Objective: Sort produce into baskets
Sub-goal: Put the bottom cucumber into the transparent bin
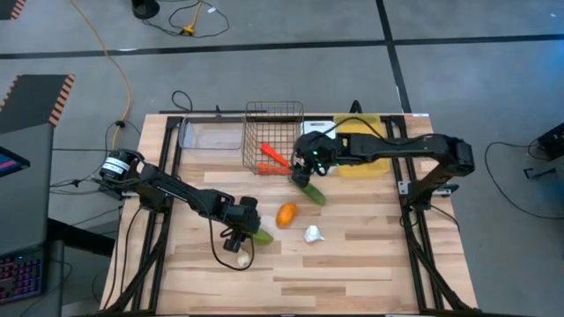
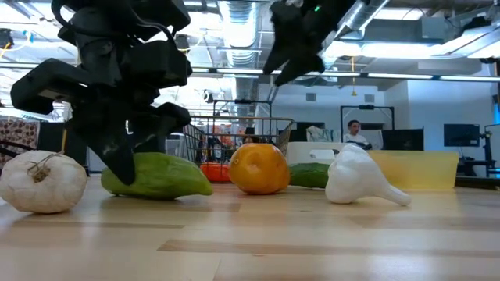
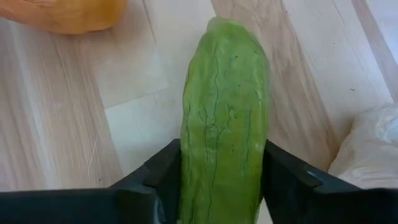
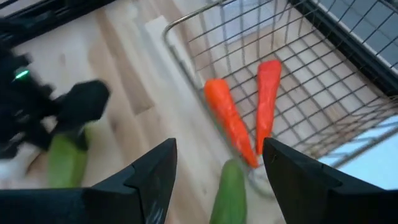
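My left gripper (image 1: 240, 232) is at the table's near left, shut on a green cucumber (image 3: 224, 112) that lies on the wood. A garlic bulb (image 1: 242, 260) lies just nearer, an orange (image 1: 286, 214) and a second garlic bulb (image 1: 314, 233) lie to its right. My right gripper (image 4: 221, 155) is open and empty, hanging above the second cucumber (image 1: 310, 192) beside the wire-mesh basket (image 1: 271, 132). Two carrots (image 4: 233, 121) lie in that basket. Only one orange shows. My left gripper pinches the cucumber's two long sides (image 3: 189, 168) between its two fingers, at the cucumber's left end. The fingers slant down from above and lie across it. In the low view the cucumber (image 2: 160, 176) lies level on the table, sticking out toward the right.
A clear tray (image 1: 210, 134) stands at the far left beside the wire basket. A yellow bin (image 1: 370, 163) stands at the far right under my right arm. Bare wood lies along the near edge. A person shows in the room beyond the table.
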